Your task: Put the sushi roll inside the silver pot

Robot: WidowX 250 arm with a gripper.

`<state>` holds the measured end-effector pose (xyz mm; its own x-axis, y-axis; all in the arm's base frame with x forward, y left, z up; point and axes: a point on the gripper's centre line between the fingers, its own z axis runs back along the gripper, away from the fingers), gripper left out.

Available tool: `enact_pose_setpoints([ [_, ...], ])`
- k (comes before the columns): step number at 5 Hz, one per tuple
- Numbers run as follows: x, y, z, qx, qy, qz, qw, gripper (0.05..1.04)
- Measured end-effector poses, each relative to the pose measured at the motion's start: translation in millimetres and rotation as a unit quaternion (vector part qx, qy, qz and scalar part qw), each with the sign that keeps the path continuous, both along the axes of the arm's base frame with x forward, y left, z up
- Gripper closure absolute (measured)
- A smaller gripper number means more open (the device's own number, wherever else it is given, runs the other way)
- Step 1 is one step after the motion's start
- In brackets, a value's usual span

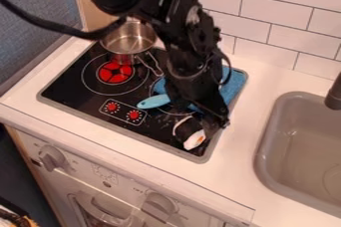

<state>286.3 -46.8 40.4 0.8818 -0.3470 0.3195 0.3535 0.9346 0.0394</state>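
- A black-and-white sushi roll (194, 140) with a touch of orange lies at the stove's near right corner, right by my black pincer (211, 124).
- How far open my pincer is, or whether it grips the roll, I cannot tell.
- Left of it, a light-blue utensil (154, 102); above, blue cloth (233, 85).
- Farther to its upper left, the silver pot (128, 42) sits upright on the stove (77, 84).
- To its right, the gray sink (299, 156).
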Motion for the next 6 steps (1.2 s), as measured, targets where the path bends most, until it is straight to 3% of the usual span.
enact_pose_setpoints([
  [2, -3, 0, -29.3, -0.006, 0.049, 0.001, 0.9988, 0.083],
  [3, 3, -7, -33.2, 0.005, 0.050, -0.007, 0.9987, 0.137],
  [4, 5, -10, -34.3, 0.021, 0.052, -0.008, 0.9984, 0.391],
  [5, 5, -12, -34.5, 0.021, 0.054, -0.011, 0.9983, 0.573],
  [6, 2, -13, -34.6, 0.014, 0.055, -0.002, 0.9984, 0.618],
])
